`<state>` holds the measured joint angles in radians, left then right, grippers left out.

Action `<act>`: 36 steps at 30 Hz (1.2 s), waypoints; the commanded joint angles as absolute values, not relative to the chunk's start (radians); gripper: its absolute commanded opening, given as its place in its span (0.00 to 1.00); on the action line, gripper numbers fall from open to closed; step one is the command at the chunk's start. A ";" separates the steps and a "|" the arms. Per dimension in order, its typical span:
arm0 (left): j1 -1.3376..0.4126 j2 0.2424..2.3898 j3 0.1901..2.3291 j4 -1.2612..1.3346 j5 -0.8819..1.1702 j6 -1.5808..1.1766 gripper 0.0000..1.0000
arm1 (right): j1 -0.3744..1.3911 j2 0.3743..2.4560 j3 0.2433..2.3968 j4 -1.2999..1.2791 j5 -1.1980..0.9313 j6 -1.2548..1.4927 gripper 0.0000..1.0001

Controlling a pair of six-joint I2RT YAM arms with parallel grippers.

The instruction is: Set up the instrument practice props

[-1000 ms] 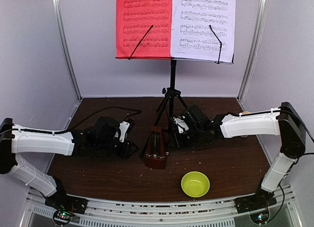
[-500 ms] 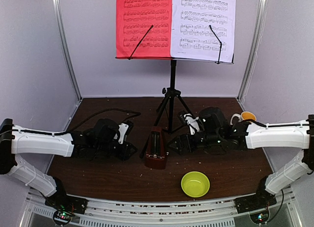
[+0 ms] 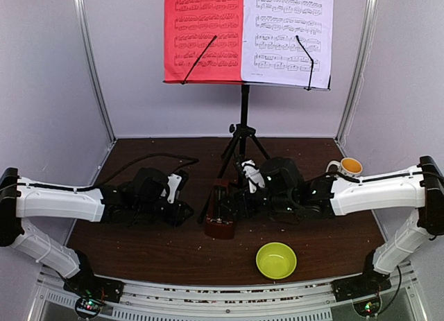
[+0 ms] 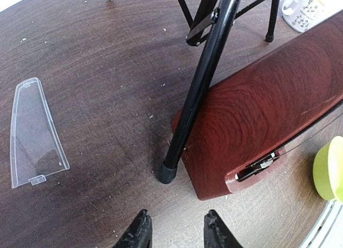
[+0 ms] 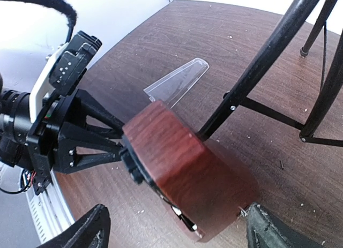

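So we're on the metronome (image 5: 182,189) step: it sits just beside a leg of the stand (image 3: 244,113), clear cover (image 4: 35,133) lying apart. R gripper (image 5: 177,229) is spread wide around it, not clamped; L gripper (image 4: 174,232) is part-open, empty. Next, prob. close R squarely w/o tipping it.

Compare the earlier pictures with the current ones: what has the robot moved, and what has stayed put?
The right gripper first pulled back to the right from the music stand legs, then swung left. It now stands open with the metronome between its fingers, not closed on it. The left gripper, metronome, music stand, red sheet, white sheet and bowl stayed as they were.
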<state>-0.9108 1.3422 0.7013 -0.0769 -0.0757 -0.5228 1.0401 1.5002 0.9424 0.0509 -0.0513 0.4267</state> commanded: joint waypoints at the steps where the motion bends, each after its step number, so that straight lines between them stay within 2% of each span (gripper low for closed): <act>1: -0.911 1.323 0.697 -0.049 -0.095 -0.531 0.35 | 1.052 1.528 0.981 0.091 0.037 0.440 0.87; 8: -0.912 1.318 0.695 -0.062 -0.098 -0.533 0.35 | 1.054 1.562 1.020 0.063 0.135 0.448 0.73; 14: -0.912 1.318 0.692 -0.067 -0.098 -0.530 0.35 | 1.054 1.578 1.025 0.075 0.145 0.455 0.66; 21: -0.912 1.320 0.692 -0.063 -0.099 -0.524 0.35 | 1.055 1.571 1.021 0.064 0.152 0.445 0.50; 36: -0.912 1.344 0.706 -0.054 -0.095 -0.516 0.35 | 1.055 1.508 0.944 0.090 0.135 0.420 0.36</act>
